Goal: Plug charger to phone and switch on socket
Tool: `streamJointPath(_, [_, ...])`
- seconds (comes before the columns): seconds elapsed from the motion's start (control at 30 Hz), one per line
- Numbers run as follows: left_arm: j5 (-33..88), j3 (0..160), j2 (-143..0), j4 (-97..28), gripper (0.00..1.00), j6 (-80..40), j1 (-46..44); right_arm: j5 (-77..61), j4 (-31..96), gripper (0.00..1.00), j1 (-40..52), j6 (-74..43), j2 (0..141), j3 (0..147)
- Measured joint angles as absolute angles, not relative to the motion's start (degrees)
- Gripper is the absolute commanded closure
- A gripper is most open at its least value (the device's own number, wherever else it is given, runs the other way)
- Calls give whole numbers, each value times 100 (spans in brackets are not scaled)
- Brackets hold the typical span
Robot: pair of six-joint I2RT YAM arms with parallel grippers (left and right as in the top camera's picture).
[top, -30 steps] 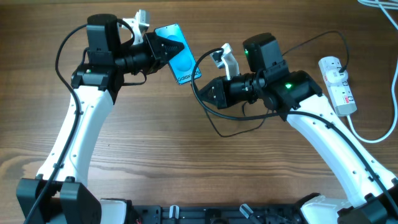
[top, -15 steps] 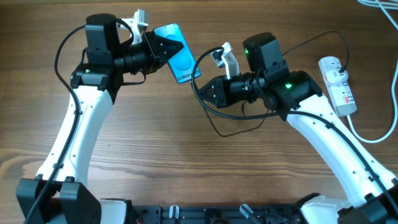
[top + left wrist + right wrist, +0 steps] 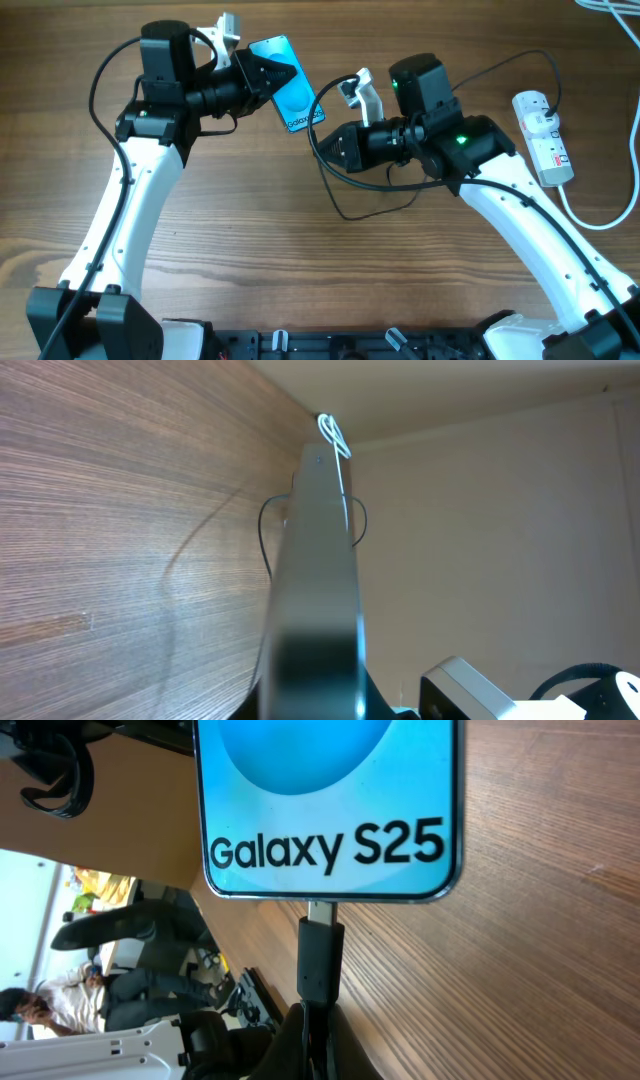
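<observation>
**Item 1. Phone** (image 3: 290,85): clenched between the left fingers (image 3: 262,74) and lifted off the table (image 3: 300,270). It is tilted, with its "Galaxy S25" end pointing away from those fingers toward the right arm.

**Item 2. Charger** (image 3: 320,960): connector grasped by the right fingers (image 3: 340,148), projecting straight ahead of their tips. Its metal tip meets the port in the phone's lower edge with a bare sliver showing, so seating looks partial. The black cable loops back beneath those fingers.

**Item 3. Socket** (image 3: 543,138): on the table well behind the right fingers, untouched. Switch position unreadable.

**Status:** alignment done, insertion apparently underway. Full push-in and switching on remain.
</observation>
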State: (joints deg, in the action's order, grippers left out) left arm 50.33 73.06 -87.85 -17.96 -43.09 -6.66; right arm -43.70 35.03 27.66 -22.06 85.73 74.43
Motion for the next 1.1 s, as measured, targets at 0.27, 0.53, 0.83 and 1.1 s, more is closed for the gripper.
streamJointPath(0.27, [5050,7358,-8785,-2012,96,-4163,-738,-4386,3638,96,2805,-1949,8573,7426])
streamJointPath(0.53, [5148,7332,-8796,-2233,96,-3944,-947,-4163,3778,96,2729,-1472,8562,7450])
streamJointPath(0.83, [4462,7328,-8796,-2622,96,-3894,-740,-2604,5142,92,2729,-873,8558,7472])
streamJointPath(1.1, [3800,7319,-8796,-3404,96,-3879,27,-1826,5074,43,2729,-574,9017,7474])
